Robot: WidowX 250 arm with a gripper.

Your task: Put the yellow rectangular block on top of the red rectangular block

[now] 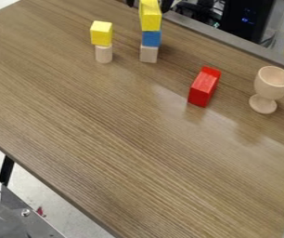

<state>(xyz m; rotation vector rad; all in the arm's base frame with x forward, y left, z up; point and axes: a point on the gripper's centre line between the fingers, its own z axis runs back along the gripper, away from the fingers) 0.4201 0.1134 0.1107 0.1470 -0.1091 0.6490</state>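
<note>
Yellow block (150,16) at twelve o'clock, atop blue block (151,38), itself on pale block (149,54). Gripper (149,3) there too, fingers spread either side of yellow block (no pinch, by look of it). Red block (204,87) sits at five o'clock from stack. Grasp, lift, carry, placing, release: all left, I judge.

We are noting the yellow rectangular block (150,17), smooth, long, at the top edge, sitting directly above a blue block (151,38). We are seeing the red rectangular block (204,87), glossy, lying lengthwise on the brown table (125,135), right of centre.
</note>
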